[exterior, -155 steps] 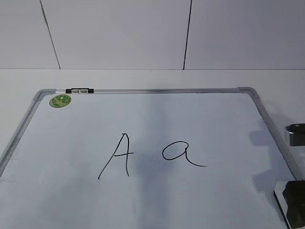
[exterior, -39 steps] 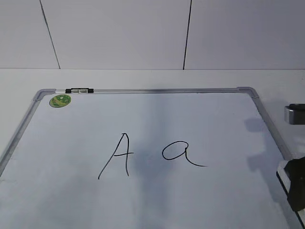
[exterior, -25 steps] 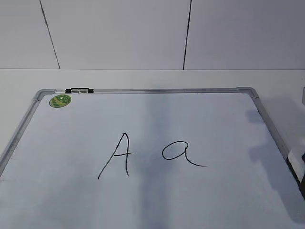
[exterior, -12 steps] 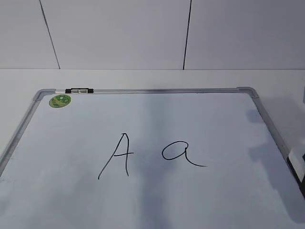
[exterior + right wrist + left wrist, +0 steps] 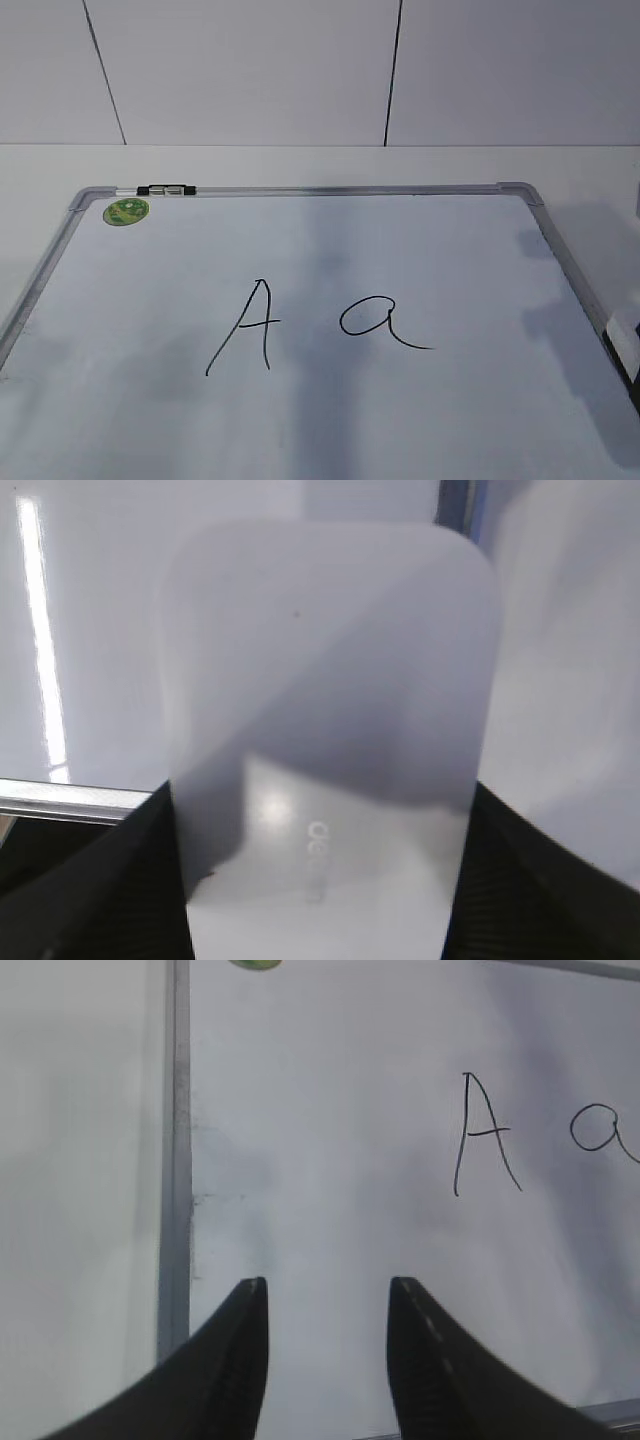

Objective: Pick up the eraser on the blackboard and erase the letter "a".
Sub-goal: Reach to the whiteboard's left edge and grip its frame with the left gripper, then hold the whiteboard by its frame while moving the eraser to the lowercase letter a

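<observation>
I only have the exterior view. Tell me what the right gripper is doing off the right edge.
Observer: The right gripper is shut on the eraser, with a finger against either side of it.
Operator: Report the left gripper.
Observer: The left gripper is open and empty, over the blackboard close to its left frame.

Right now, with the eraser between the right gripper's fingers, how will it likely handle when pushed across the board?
The eraser looks like rigid, glossy plastic, so probably stiff but slippery in the fingers. Its broad flat shape suggests it would slide rather than roll or tip.
</observation>
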`<control>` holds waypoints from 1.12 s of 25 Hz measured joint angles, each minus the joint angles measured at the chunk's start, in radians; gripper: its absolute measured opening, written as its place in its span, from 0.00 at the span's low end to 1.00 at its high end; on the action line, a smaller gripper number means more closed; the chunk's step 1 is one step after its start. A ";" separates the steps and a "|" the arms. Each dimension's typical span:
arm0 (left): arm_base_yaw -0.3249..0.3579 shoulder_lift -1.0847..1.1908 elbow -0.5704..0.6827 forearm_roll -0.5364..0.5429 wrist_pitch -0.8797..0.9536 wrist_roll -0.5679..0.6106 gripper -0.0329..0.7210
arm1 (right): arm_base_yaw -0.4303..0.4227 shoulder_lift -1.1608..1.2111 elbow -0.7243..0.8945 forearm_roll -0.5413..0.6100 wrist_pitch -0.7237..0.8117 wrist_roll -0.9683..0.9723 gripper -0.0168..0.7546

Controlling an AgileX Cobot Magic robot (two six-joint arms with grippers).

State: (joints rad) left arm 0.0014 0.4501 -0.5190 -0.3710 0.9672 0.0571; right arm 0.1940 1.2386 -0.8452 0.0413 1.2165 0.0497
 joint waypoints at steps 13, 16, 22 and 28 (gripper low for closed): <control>0.000 0.501 -0.242 0.036 -0.027 0.000 0.45 | 0.000 0.000 0.000 -0.010 0.002 0.000 0.74; 0.000 0.625 -0.300 0.040 -0.027 0.008 0.45 | 0.000 0.000 0.000 -0.010 0.002 0.000 0.74; 0.000 0.838 -0.368 0.086 -0.020 0.035 0.45 | 0.000 0.000 0.000 -0.013 0.002 0.000 0.74; 0.000 0.976 -0.381 0.187 -0.057 0.069 0.45 | 0.000 0.000 0.000 -0.015 0.002 0.000 0.74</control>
State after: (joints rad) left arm 0.0014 1.4261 -0.8996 -0.1839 0.9099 0.1258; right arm 0.1940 1.2386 -0.8452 0.0263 1.2184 0.0497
